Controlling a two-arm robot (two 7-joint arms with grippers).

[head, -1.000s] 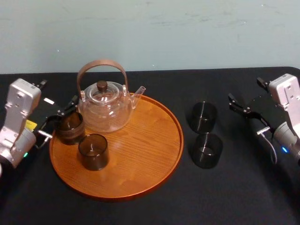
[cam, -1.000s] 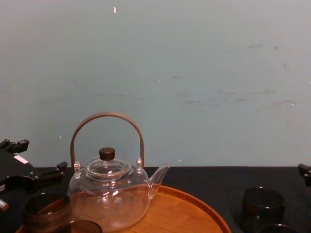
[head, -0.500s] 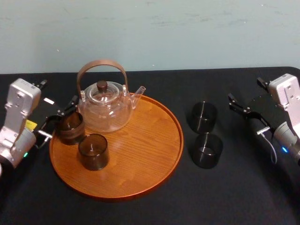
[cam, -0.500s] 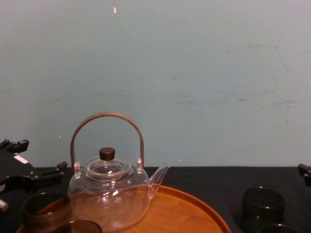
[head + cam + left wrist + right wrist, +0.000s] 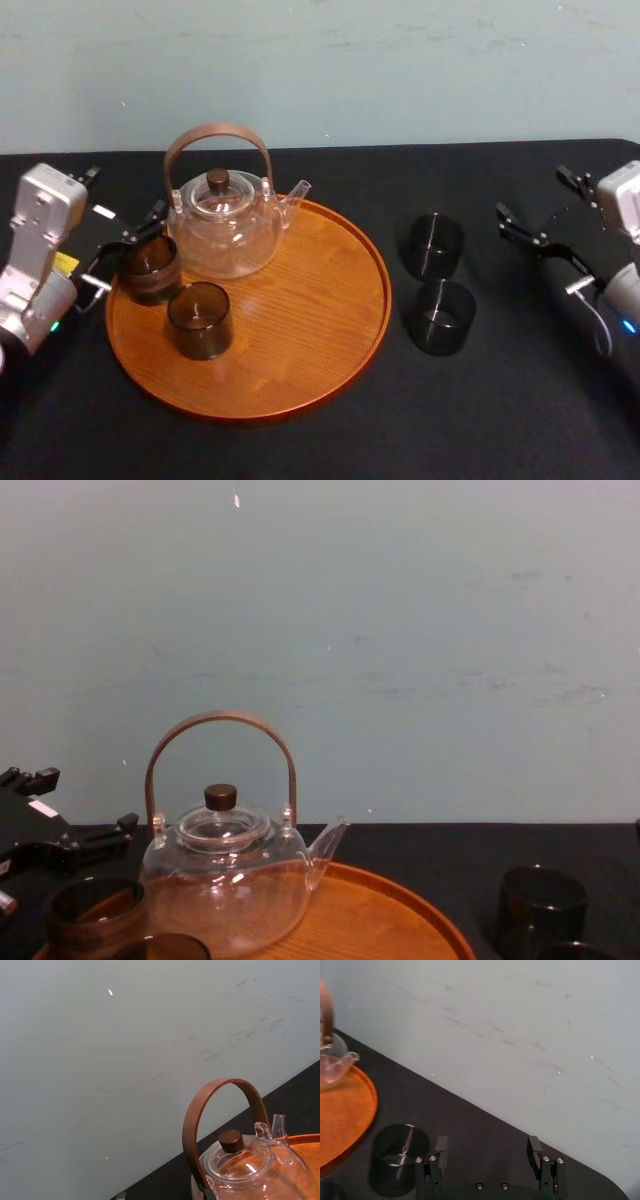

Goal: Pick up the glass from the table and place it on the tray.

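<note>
Glass positions first: in the head view you have four dark glasses, all upright. Two stand on the black table point(image 5: 500, 400) to the right of the tray point(image 5: 300, 340). These are the far glass point(image 5: 433, 245) and the near glass point(image 5: 442, 317), just beside each other and apart from both grippers. The other two are on the tray. The left glass point(image 5: 150, 268) is at the tray's left rim, and the front glass point(image 5: 199, 320) is just in front of it. The teapot point(image 5: 222, 215) sits at the tray's back left, close behind the left glass.

Your left gripper point(image 5: 128, 250) is at the tray's left rim. Its fingers are spread wider than the left glass, one behind the glass and one on its outer side. You cannot tell from these views whether either finger touches the glass.

Your right gripper point(image 5: 488, 1146) is over the table at the far right, to the right of the far glass. Its jaws are wide apart and hold nothing. In the right wrist view the far glass stands off to one side of the fingers, not between them.
</note>
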